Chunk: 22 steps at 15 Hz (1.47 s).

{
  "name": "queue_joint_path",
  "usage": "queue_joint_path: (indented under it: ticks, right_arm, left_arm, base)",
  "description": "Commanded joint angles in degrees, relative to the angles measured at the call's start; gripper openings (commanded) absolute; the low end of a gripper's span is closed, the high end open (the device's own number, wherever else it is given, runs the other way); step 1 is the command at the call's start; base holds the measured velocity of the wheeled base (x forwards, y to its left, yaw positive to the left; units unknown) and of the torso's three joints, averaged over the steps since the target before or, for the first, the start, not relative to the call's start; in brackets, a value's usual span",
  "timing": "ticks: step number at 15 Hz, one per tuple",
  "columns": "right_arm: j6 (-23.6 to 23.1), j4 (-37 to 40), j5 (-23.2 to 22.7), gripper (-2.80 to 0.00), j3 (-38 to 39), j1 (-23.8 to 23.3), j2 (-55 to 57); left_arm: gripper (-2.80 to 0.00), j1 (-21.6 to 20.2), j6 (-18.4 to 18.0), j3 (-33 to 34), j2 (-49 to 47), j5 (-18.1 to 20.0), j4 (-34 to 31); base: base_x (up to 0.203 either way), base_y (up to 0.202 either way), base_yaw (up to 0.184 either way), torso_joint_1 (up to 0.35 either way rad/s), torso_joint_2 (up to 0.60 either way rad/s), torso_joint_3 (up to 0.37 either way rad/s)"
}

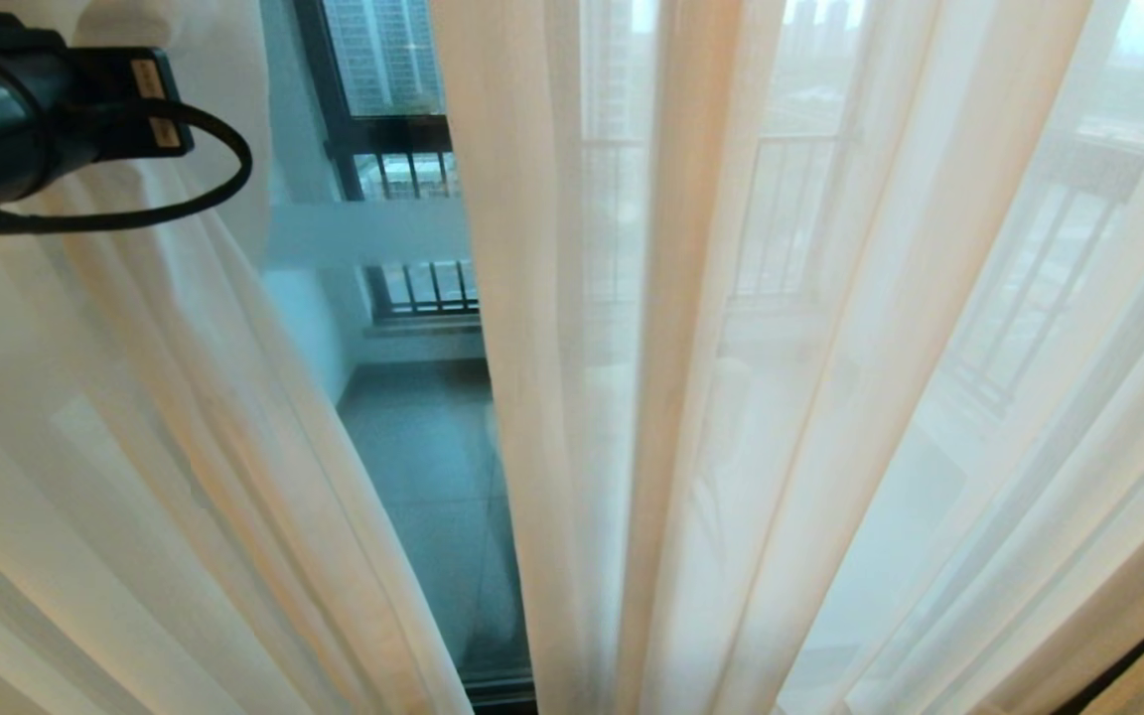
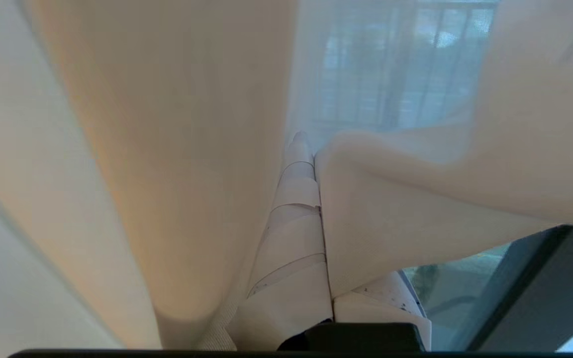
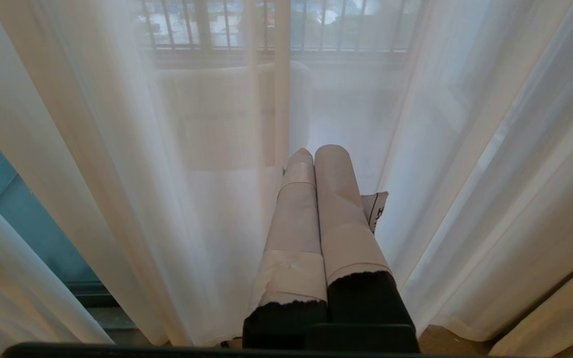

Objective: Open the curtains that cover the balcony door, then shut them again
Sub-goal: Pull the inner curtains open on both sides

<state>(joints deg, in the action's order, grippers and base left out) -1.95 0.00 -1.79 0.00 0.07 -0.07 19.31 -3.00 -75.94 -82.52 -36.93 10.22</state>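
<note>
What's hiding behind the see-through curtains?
Behind the sheer curtains stands the glass balcony door. Through the gap you see the balcony's tiled floor and a barred railing with tall buildings beyond. Elsewhere the fabric blurs everything into pale shapes.

Two sheer curtains point(image 1: 731, 397), one balcony door point(image 1: 403, 447), two grippers point(image 3: 316, 154).

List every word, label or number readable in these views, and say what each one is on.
None can be read in full.
Right wrist view: a white tag beside the right gripper carries dark print, cut off, illegible.
Head view: two tan labels on the black left arm housing, too small to read.
The curtains: no text.
</note>
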Motion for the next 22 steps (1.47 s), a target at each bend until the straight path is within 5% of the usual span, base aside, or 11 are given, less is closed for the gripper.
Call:
queue_joint_path:
  ticks: [1,15,22]
  right_arm:
    - [-0.05,0.0,-0.05,-2.8,0.0,0.01,0.07]
    - [-0.01,0.0,-0.05,-2.8,0.0,0.01,0.07]
    - [-0.07,0.0,-0.05,-2.8,0.0,0.01,0.07]
  left_arm:
    - [-2.8,-1.11,0.09,0.09,0.16,-0.33,0.07]
    - [-2.8,-4.72,2.03,0.35,-0.8,-0.67,-0.02]
    - [-2.8,-5.68,2.12,0.53,-0.83,-0.69,0.07]
  base:
    - [0.0,0.0,0.0,0.0,0.0,0.0]
    - [0.0,0.0,0.0,0.0,0.0,0.0]
    - [0.0,0.169,0.003,0.002,0.0,0.002]
